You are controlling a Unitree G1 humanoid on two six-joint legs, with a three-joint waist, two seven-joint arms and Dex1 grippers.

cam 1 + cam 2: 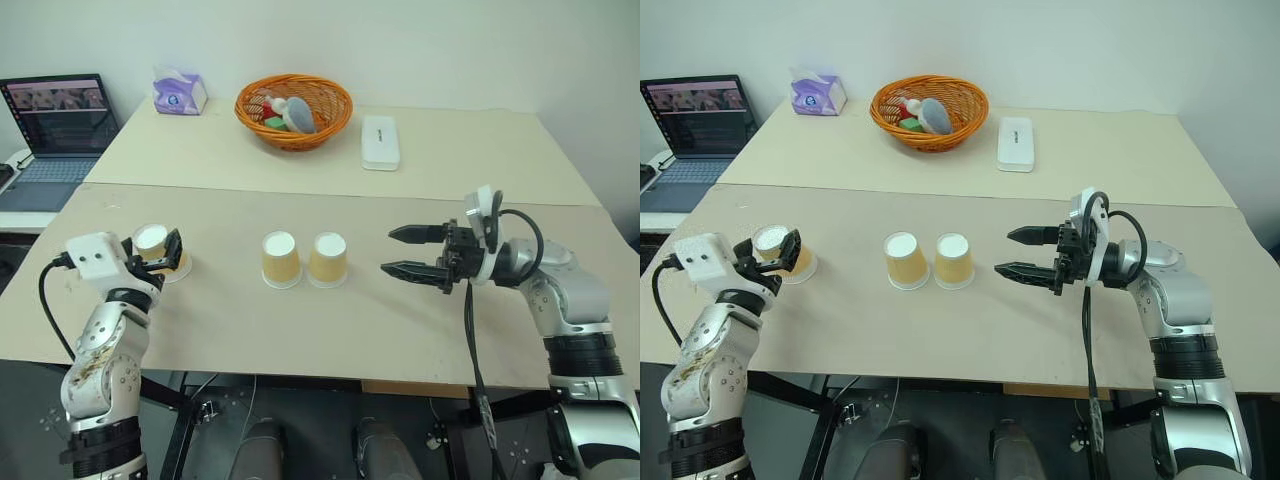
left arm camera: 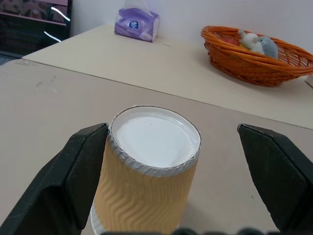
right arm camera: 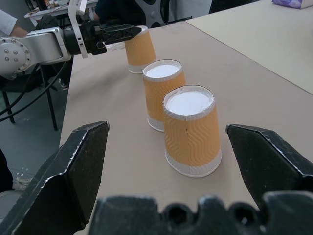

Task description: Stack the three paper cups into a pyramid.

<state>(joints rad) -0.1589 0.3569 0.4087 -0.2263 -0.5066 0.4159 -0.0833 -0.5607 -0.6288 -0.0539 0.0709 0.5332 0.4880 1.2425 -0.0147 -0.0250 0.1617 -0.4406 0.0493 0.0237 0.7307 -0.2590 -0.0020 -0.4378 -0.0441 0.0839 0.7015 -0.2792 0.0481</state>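
Observation:
Three paper cups stand upside down on the brown table (image 1: 330,330). Two of them, one cup (image 1: 281,259) and its neighbour (image 1: 328,259), sit side by side at the middle. The third cup (image 1: 156,247) stands alone at the left, between the fingers of my left gripper (image 1: 165,253). That gripper is open: in the left wrist view one finger (image 2: 83,166) lies against the cup (image 2: 151,176) and the other finger (image 2: 274,171) stands well off it. To the right of the pair, my right gripper (image 1: 398,252) hovers open and points at the cups (image 3: 190,132) with nothing between its fingers.
On the far table stand an orange wicker basket (image 1: 293,110) with small items, a purple tissue pack (image 1: 179,92) and a white case (image 1: 380,141). A laptop (image 1: 55,125) sits at the far left. The table's front edge runs close below both arms.

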